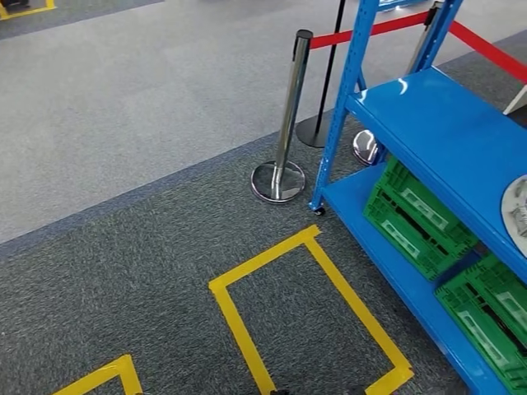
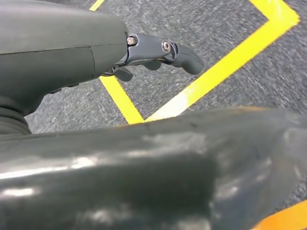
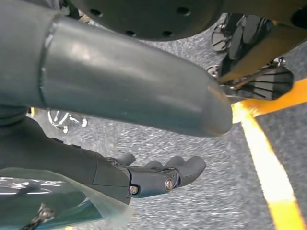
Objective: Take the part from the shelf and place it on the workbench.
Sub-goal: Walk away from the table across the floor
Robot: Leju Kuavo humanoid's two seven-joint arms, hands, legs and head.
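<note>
A blue metal shelf (image 1: 435, 132) stands at the right of the head view. On its upper board, at the picture's right edge, lies a round grey-white part (image 1: 517, 210), partly cut off. My left hand (image 2: 159, 52) hangs over grey carpet with yellow tape lines; its fingers are stretched out and hold nothing. My right hand (image 3: 159, 175) also hangs over the carpet, fingers extended side by side with nothing in them.
Two stacks of green crates (image 1: 417, 218) (image 1: 491, 317) sit on the shelf's bottom board. Chrome barrier posts (image 1: 287, 123) with a red belt (image 1: 373, 29) stand left of the shelf. A yellow taped rectangle (image 1: 310, 304) marks the carpet in front of me.
</note>
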